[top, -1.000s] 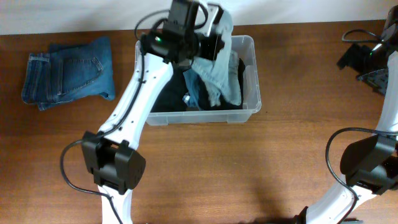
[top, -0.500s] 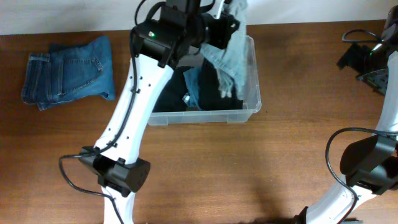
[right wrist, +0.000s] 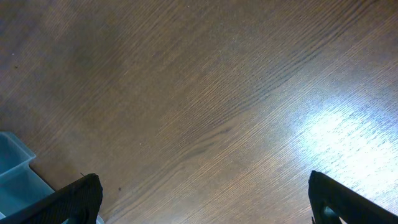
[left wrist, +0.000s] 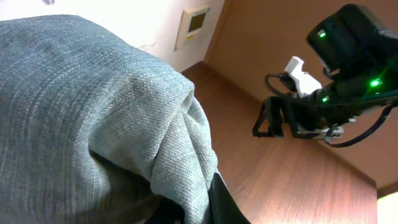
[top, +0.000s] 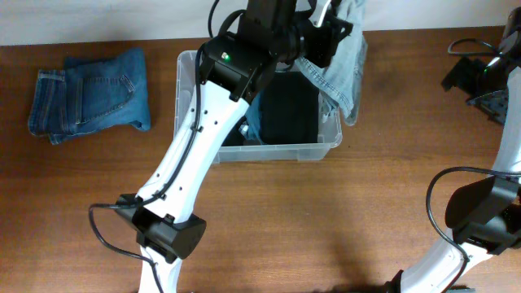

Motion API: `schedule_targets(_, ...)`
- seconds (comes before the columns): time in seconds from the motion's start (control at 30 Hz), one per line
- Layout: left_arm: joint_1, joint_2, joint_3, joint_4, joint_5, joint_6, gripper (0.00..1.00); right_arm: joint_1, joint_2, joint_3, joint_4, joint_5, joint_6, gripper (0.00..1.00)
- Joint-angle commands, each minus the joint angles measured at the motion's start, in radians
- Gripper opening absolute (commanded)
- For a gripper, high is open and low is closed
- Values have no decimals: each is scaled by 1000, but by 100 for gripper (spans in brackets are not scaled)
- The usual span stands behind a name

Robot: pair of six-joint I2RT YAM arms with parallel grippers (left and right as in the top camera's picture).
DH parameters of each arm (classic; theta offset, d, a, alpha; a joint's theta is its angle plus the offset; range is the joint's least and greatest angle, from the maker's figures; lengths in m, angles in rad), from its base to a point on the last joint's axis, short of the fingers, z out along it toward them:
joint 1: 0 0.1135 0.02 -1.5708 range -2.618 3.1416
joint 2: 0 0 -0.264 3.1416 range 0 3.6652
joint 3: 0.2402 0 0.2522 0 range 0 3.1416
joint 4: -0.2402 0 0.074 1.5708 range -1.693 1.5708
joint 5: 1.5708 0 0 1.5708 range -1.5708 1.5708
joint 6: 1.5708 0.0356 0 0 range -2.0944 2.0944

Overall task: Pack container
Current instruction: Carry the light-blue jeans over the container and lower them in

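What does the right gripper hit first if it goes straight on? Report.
Probably the bare wooden table: the open right gripper points down at it with nothing between. The container corner lies off to one side.

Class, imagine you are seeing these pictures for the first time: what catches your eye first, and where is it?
A pale denim garment dangles from the left pincer, held above the far right corner of the clear container. Dark clothes lie inside it, and folded blue jeans sit on the table to its left.
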Motion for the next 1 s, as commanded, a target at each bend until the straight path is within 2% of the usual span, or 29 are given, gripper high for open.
schedule_targets(0.0, -8, -10, 32, 30, 18, -5, 1, 1, 5, -6, 0, -2, 2, 99)
schedule_targets(0.23, -11, -10, 32, 90, -8, -17, 1, 1, 5, -6, 0, -2, 2, 98)
schedule_targets(0.97, -2, 80, 25, 2, -8, -31, 1, 1, 5, -6, 0, -2, 2, 98)
